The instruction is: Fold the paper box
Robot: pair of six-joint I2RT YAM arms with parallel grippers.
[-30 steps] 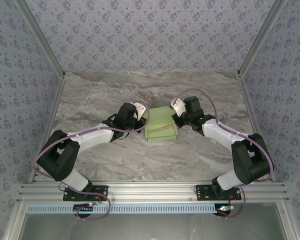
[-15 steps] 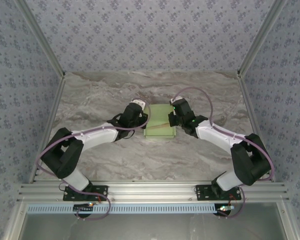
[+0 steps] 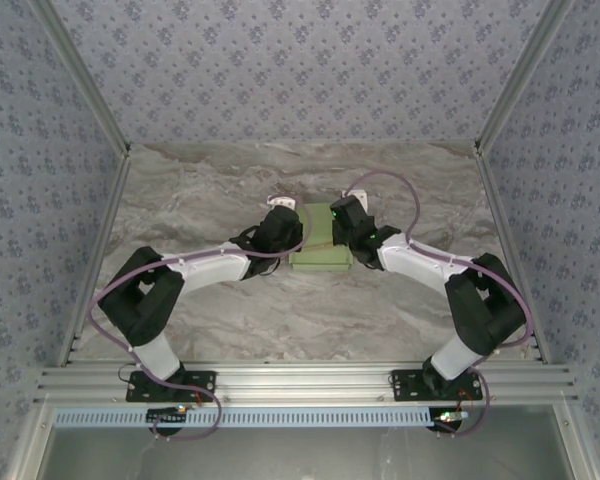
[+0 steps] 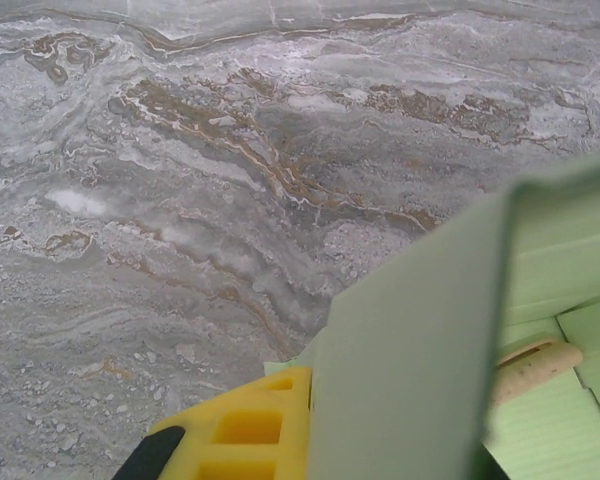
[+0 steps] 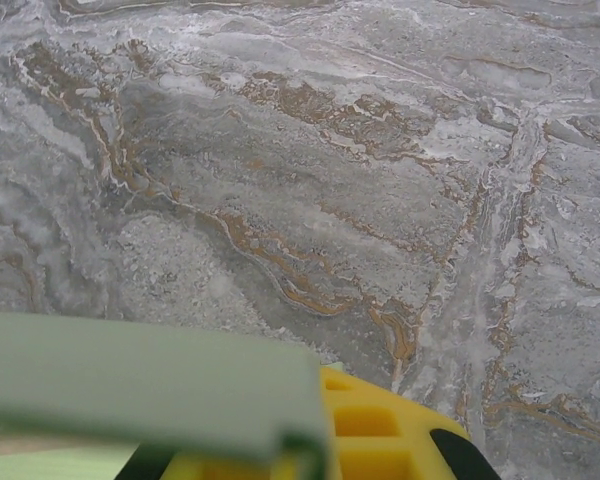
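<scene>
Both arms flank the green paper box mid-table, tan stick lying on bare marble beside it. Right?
No. The tan stick lies on the green card of the paper box, not on bare marble beside it; the left wrist view shows it. The rest holds.

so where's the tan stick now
In the left wrist view, lower right: the thin tan stick lies on the pale green card box, partly hidden behind its raised flap.
</scene>
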